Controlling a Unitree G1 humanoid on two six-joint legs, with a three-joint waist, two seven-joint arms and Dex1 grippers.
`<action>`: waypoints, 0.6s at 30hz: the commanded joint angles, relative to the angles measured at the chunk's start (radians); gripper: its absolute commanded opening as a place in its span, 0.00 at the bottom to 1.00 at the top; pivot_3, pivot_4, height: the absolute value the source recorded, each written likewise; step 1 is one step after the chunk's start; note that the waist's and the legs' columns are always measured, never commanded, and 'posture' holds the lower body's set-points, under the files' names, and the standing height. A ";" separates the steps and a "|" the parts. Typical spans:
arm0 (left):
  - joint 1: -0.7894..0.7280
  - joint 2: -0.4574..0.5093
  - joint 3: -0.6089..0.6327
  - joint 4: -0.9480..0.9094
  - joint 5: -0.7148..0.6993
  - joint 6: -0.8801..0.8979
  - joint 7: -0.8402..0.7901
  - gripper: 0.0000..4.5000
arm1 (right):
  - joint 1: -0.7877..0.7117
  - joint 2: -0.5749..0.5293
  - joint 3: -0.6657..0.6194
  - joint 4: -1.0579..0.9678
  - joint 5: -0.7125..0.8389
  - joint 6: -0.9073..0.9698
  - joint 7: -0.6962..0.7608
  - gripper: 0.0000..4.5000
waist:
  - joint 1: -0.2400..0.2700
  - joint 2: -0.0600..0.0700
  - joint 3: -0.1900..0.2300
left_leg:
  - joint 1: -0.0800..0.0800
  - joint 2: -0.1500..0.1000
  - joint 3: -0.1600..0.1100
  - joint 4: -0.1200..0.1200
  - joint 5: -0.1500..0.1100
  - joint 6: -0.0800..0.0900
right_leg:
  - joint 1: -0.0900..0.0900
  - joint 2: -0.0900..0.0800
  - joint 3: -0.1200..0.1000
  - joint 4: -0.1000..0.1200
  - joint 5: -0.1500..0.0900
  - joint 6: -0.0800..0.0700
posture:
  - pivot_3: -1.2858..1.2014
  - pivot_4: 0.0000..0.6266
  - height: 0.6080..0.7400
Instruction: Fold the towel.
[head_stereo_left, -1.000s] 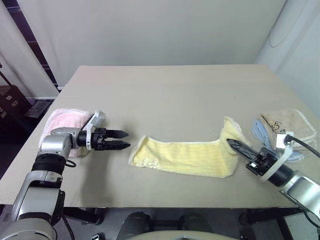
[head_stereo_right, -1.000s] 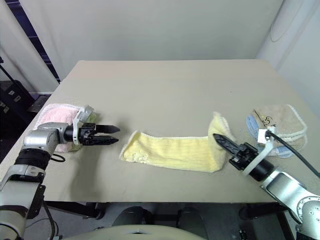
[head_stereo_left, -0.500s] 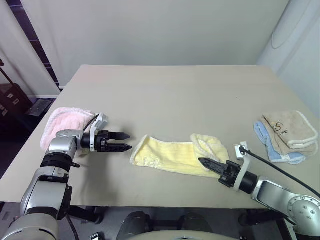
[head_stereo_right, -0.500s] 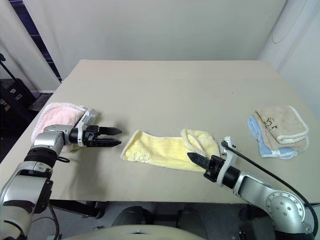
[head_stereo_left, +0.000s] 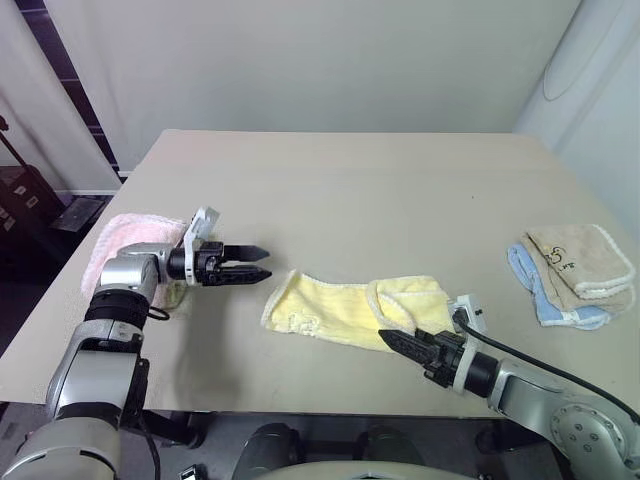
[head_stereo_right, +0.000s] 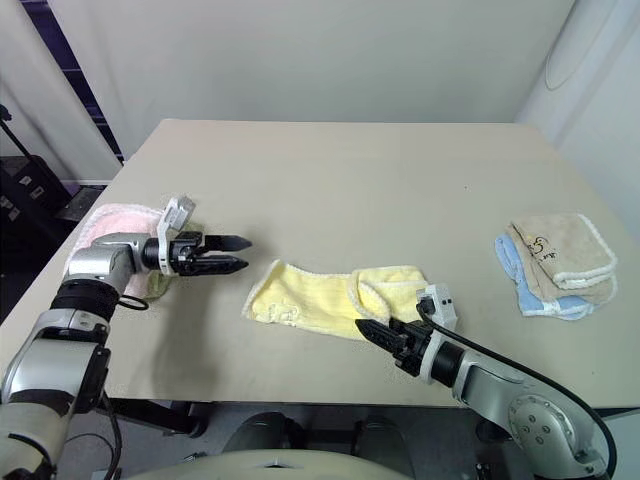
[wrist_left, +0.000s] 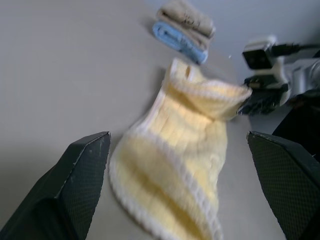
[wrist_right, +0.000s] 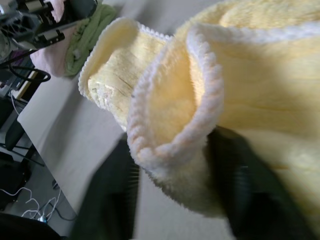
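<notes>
The towel (head_stereo_left: 350, 310) lies near the front edge of the beige table (head_stereo_left: 350, 200), between my two arms. It is pale yellow terry cloth with a whitish hemmed border. Its right end is folded back over itself, so that part is thicker, with a curled, looping hem, while the left end lies flat in two layers with a rounded corner. My right gripper (head_stereo_left: 392, 340) sits low at the folded end's front edge; its black fingers stand apart on either side of the curled hem, touching it or very nearly. My left gripper (head_stereo_left: 262, 274) hovers just left of the towel's flat end, pointing toward it, its fingers spread wide and empty. A pink towel (head_stereo_left: 125, 245) lies behind my left wrist. Beige and blue cloths (head_stereo_left: 572, 272) are stacked far to the right.
</notes>
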 joint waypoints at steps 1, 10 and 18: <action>-0.037 -0.018 0.041 -0.087 -0.031 0.041 0.027 1.00 | 0.017 -0.015 -0.095 -0.090 0.065 -0.035 0.058 0.80 | 0.000 0.000 0.000 | 0.000 0.000 0.000 0.000 0.000 0.000 | 0.000 0.000 0.000 0.000 0.000 0.000 | 0.52 0.00 1.00; -0.086 -0.162 0.080 -0.228 -0.106 0.110 0.099 1.00 | 0.002 -0.081 -0.300 -0.061 0.237 -0.054 0.077 0.88 | 0.000 -0.001 0.000 | 0.000 0.001 -0.001 0.008 -0.002 0.003 | 0.004 0.000 0.000 0.001 0.001 0.001 | 0.52 0.00 1.00; -0.102 -0.388 -0.056 -0.199 0.003 -0.026 0.160 1.00 | -0.092 -0.046 -0.184 0.099 -0.065 -0.195 0.227 0.60 | 0.000 0.000 0.001 | 0.000 -0.001 -0.001 0.013 -0.003 0.006 | 0.007 -0.001 0.000 -0.003 0.004 0.001 | 0.52 0.00 1.00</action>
